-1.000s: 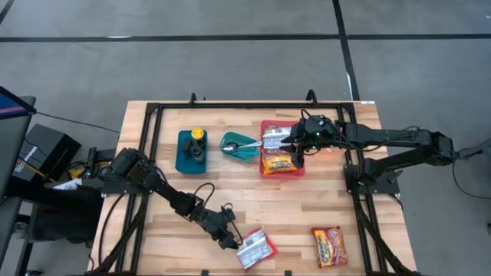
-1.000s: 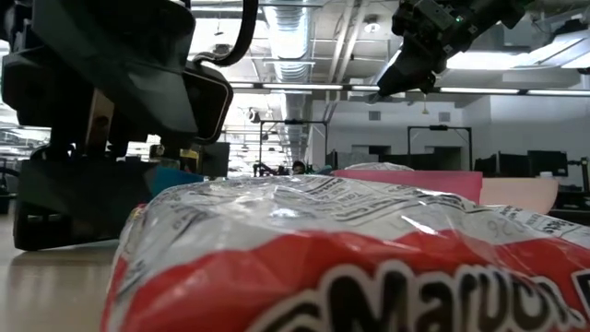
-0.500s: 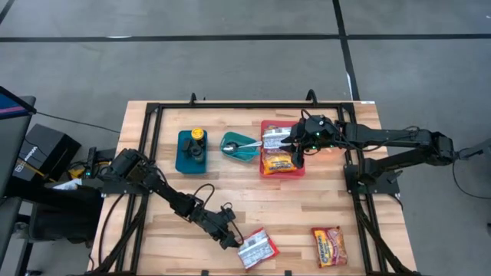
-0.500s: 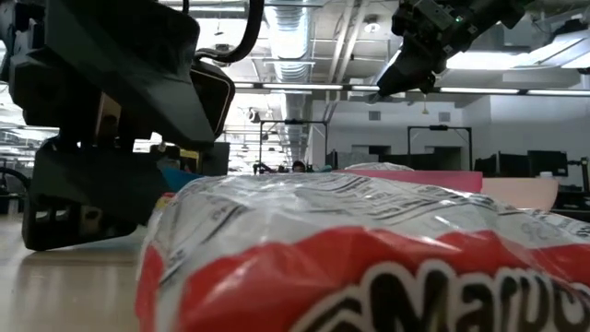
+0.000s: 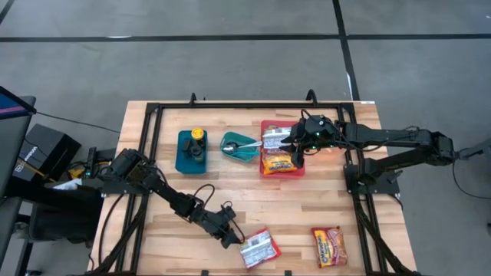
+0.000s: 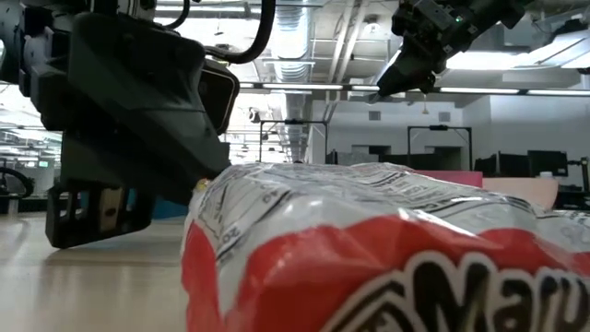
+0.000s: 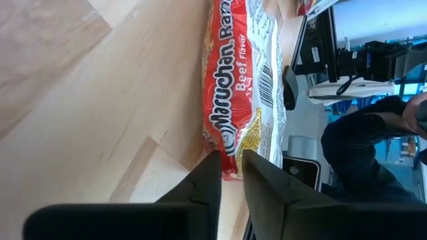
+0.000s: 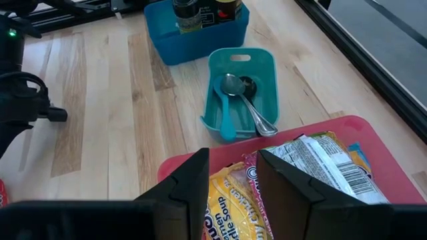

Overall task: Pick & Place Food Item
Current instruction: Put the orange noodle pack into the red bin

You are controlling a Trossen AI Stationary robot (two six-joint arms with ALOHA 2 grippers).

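A red-and-white ramen packet (image 5: pixel 258 249) lies flat on the wooden table near its near edge. It fills the low view (image 6: pixel 387 258). My left gripper (image 5: pixel 232 238) is at the packet's left end, low on the table, and shut on its edge (image 7: pixel 230 175). My right gripper (image 5: pixel 295 153) hangs open and empty over the red tray (image 5: pixel 261 153) at the far right. Two food packets (image 5: pixel 277 151) lie in that tray, and they also show in the right wrist view (image 8: pixel 320 167). My left gripper has the corner of the packet's left end (image 7: pixel 228 170) pinched between its two fingers (image 7: pixel 212 175), one finger next to the table and one over the packet. The fingers come slanting down from the table's left. The packet lies flat on the table.
A second ramen packet (image 5: pixel 328 245) lies at the near right. A teal bin with bottles (image 5: pixel 192 151) and a teal dish with spoons (image 5: pixel 240 147) stand left of the tray. A person (image 7: pixel 363 157) is beyond the table's near edge.
My left gripper has moved a little toward the table's right edge, against the packet's end. The packet has slid slightly to the right along the table and stays flat.
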